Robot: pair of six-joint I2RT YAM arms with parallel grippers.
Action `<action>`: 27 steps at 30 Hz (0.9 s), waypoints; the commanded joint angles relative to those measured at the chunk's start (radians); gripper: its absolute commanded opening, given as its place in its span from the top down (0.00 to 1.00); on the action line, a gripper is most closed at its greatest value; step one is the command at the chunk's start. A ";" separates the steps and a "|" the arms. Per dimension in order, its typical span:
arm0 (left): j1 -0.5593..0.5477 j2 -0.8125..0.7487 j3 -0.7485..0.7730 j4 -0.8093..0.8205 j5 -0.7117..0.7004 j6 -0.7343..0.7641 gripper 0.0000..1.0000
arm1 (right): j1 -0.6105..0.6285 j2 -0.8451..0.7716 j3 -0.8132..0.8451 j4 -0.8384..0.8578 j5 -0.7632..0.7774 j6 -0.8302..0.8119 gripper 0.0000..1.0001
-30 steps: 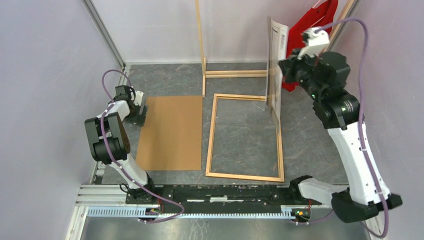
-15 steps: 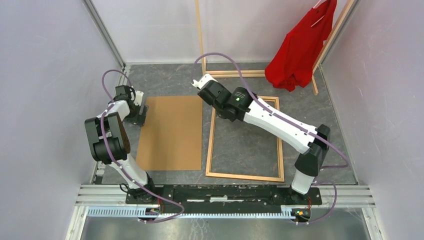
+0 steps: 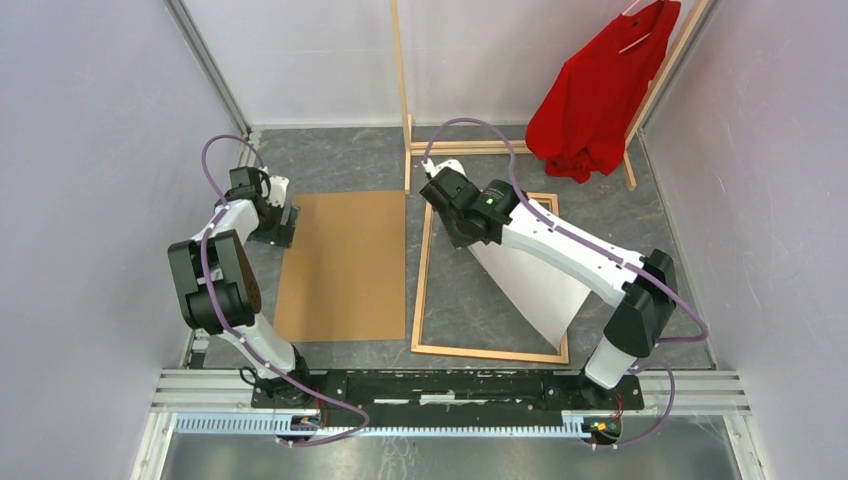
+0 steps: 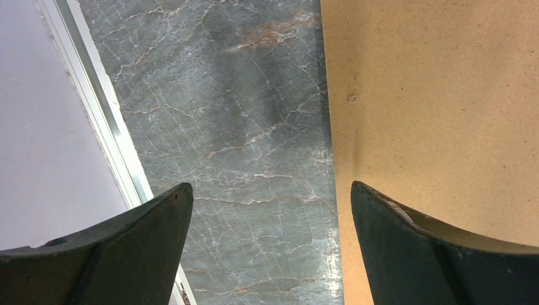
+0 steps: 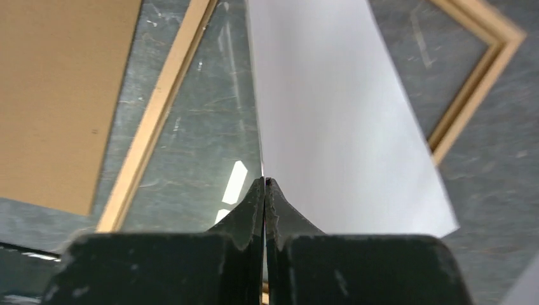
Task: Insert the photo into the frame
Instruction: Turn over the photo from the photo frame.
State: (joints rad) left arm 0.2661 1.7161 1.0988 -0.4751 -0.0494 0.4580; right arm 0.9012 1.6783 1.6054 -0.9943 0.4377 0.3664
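Over the right half of the frame (image 3: 420,270), the photo (image 3: 535,285) hangs slanted, white back up, its near corner down by the near strip. It looks thin, light and fairly stiff, so a pinch on one edge suits it. The right fingers (image 5: 249,216) are clenched on its raised far edge, while the left fingers (image 4: 127,241) stand spread wide above the left edge of the brown panel (image 4: 445,95), holding nothing.

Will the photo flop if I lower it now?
Probably stiff: the photo slopes from the right pincer as a flat sheet. Likely light: one edge pinch holds it. Its low end may skid: the frame's inside looks shiny.
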 commanded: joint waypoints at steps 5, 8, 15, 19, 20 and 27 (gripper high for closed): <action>-0.003 -0.054 0.048 -0.012 0.025 -0.047 0.00 | -0.058 0.047 -0.042 0.000 -0.119 0.433 1.00; -0.003 -0.058 0.049 -0.011 0.022 -0.048 0.00 | -0.084 0.029 -0.073 0.031 -0.108 0.552 1.00; -0.004 -0.055 0.052 -0.011 0.022 -0.046 0.00 | -0.080 -0.019 -0.164 0.188 -0.120 0.784 1.00; -0.004 -0.058 0.053 -0.015 0.024 -0.046 0.00 | -0.061 -0.072 -0.292 0.326 -0.089 0.943 1.00; -0.004 -0.058 0.054 -0.017 0.024 -0.044 0.00 | -0.054 -0.084 -0.311 0.348 -0.060 0.971 1.00; -0.005 -0.055 0.053 -0.017 0.025 -0.040 0.00 | -0.030 -0.109 -0.304 0.359 0.179 1.127 1.00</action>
State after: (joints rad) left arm 0.2657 1.6966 1.1156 -0.4854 -0.0425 0.4469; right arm 0.8612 1.6196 1.2819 -0.6937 0.4282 1.3434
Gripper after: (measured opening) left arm 0.996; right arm 0.006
